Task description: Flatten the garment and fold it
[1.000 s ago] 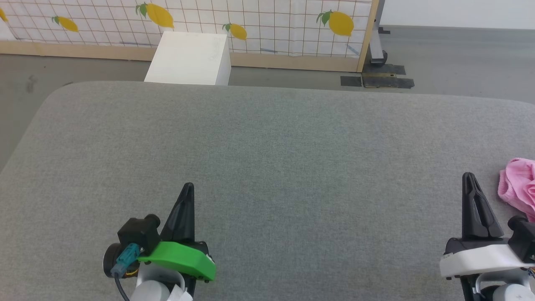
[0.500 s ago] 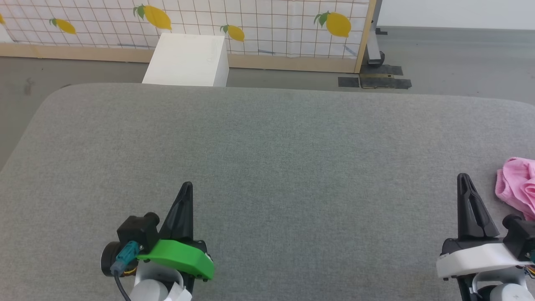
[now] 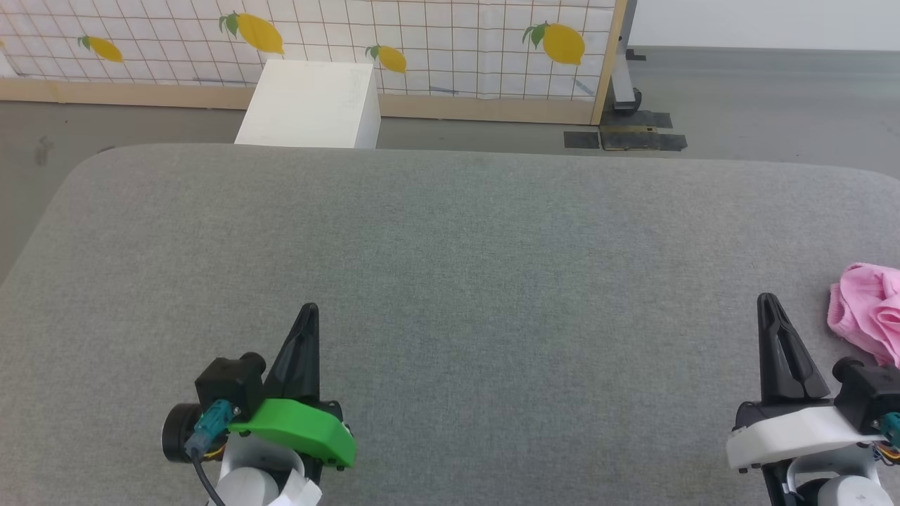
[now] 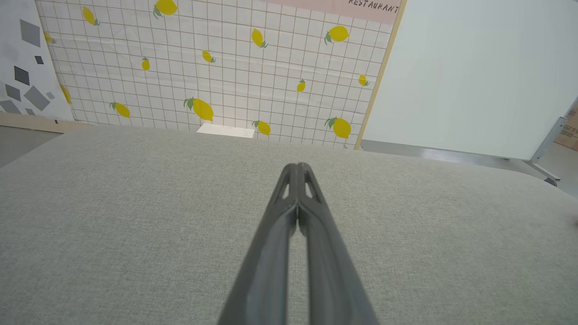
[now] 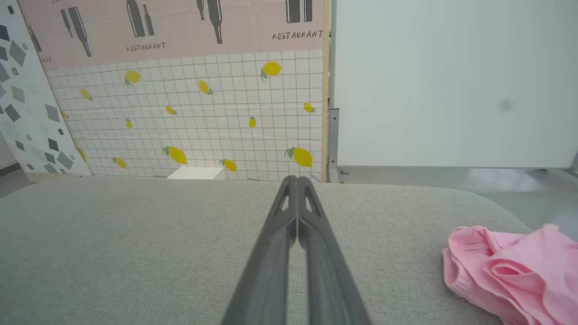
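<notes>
The garment (image 3: 866,314) is a crumpled heap of pink cloth at the right edge of the grey padded table (image 3: 450,267), partly cut off by the head view's border. In the right wrist view the garment (image 5: 510,275) lies bunched at the lower right, its gathered edge facing the fingers. My right gripper (image 3: 766,303) is shut and empty, a short way left of the heap and apart from it; its fingertips (image 5: 295,181) touch. At the lower left my left gripper (image 3: 309,310) is shut too, holding nothing, far from the cloth, seen closed (image 4: 298,168) in its own view.
A white box (image 3: 309,105) stands on the floor past the table's far edge. Behind it runs a lemon-print tiled partition (image 3: 422,42) with a wooden frame. Black tape patches (image 3: 626,137) mark the grey floor at the back right.
The whole head view has shifted slightly, so the camera moved. Both grippers stay shut; the garment lies as before.
</notes>
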Tool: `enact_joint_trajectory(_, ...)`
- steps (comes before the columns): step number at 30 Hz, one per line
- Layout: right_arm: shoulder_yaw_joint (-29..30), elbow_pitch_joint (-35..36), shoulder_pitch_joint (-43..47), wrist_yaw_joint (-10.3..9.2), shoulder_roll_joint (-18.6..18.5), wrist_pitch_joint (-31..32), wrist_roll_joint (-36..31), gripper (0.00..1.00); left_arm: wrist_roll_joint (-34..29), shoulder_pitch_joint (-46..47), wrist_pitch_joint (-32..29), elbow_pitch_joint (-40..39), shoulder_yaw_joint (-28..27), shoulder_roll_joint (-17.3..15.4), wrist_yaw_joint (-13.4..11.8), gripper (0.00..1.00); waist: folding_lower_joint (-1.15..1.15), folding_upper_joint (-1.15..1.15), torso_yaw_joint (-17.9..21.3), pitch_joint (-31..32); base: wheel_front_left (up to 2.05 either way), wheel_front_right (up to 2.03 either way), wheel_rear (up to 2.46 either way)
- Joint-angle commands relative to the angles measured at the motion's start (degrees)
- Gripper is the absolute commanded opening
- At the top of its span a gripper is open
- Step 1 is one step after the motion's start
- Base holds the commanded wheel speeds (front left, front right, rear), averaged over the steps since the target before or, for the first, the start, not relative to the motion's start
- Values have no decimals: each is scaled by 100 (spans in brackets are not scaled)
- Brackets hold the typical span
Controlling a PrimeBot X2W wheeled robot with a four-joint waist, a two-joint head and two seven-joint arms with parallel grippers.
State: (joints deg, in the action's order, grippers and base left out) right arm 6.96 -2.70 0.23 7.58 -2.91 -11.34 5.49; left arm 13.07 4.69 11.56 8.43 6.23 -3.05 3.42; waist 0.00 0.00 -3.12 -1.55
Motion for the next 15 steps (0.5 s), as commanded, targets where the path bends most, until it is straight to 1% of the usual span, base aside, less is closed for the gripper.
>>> enact_joint_trajectory(1,-35,45,-5,-2,1,37,-49,0,-75,-104,-34,-49,-33,4,-42,0,0,0,5,3,0,0,0)
enact_joint_trajectory(15,-130,78,-7,-3,2,196,-122,0,-253,-156,-196,-163,-118,6,-86,0,0,0,49,25,0,0,0)
